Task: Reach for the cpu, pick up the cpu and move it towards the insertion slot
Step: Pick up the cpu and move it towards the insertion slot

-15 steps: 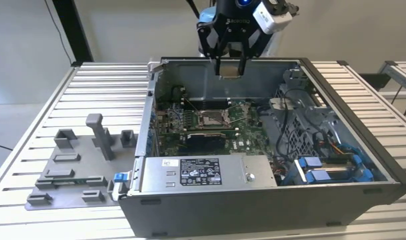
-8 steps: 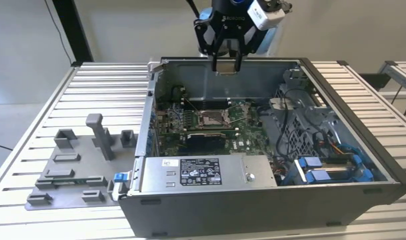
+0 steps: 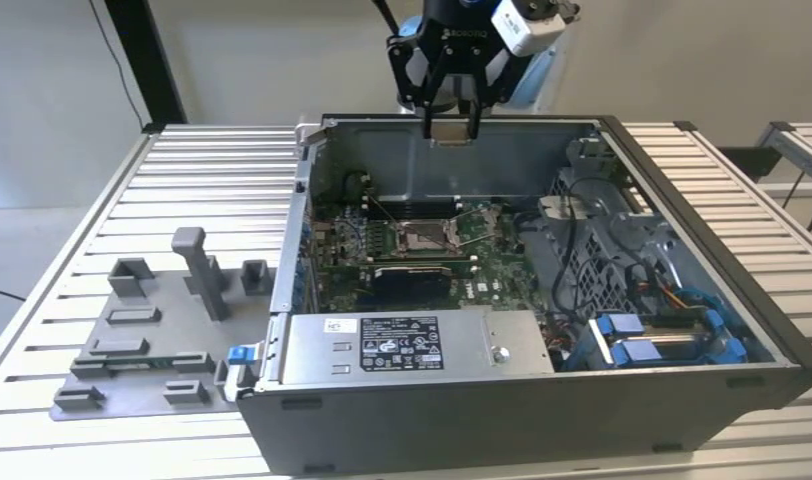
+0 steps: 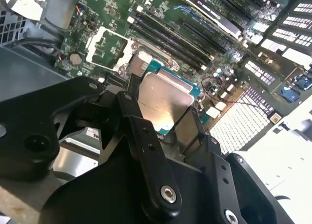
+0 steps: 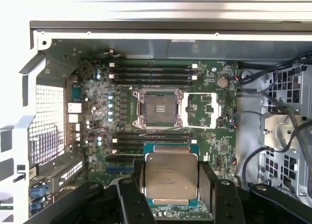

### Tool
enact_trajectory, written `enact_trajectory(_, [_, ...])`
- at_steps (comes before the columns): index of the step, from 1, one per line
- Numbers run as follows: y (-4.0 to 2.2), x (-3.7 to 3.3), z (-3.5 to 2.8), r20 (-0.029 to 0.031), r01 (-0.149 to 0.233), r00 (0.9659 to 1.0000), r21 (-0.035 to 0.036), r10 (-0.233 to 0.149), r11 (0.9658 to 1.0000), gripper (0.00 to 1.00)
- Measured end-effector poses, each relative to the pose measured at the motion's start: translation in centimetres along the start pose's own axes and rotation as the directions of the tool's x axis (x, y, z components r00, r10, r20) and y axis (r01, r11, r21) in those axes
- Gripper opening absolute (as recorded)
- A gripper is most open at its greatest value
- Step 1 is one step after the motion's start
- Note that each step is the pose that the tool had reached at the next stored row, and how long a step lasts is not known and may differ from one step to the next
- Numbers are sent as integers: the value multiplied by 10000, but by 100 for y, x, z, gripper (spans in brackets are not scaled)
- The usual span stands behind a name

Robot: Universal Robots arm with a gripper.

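The end effector (image 5: 170,185) is pinching the cpu (image 5: 171,175) between its two black fingers (image 5: 138,177), one pressed against each opposite edge of the chip, with the silvery face showing in both wrist views and a thin green border around it. In the second wrist view the cpu (image 4: 163,104) sits at the very tips of the end effector (image 4: 163,112), clear of the board beneath. In the exterior view the end effector (image 3: 452,128) hangs above the rear wall of the open computer case (image 3: 700,300), with the small chip (image 3: 450,140) at its tips. The insertion slot (image 5: 158,108) lies on the green motherboard (image 5: 97,136) below, well apart from the held chip, its silver frame open around a dull centre, between rows of long black memory slots (image 5: 153,68). The case rests on a ribbed metal desk (image 3: 219,190), and a grey fixture plate (image 3: 153,340) lies toward the exterior view's left.
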State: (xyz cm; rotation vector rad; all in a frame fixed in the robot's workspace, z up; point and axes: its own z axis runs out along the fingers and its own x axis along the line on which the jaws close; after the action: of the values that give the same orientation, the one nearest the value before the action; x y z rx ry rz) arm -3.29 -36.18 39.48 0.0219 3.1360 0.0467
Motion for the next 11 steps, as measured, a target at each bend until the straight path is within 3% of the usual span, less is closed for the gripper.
enact_trajectory(4, [17, 1, 4, 0, -4, 10000, 1, 4, 10000, 0])
enact_trajectory(11, [126, 2, 60, 0, -3, 10000, 0, 3, 10000, 0])
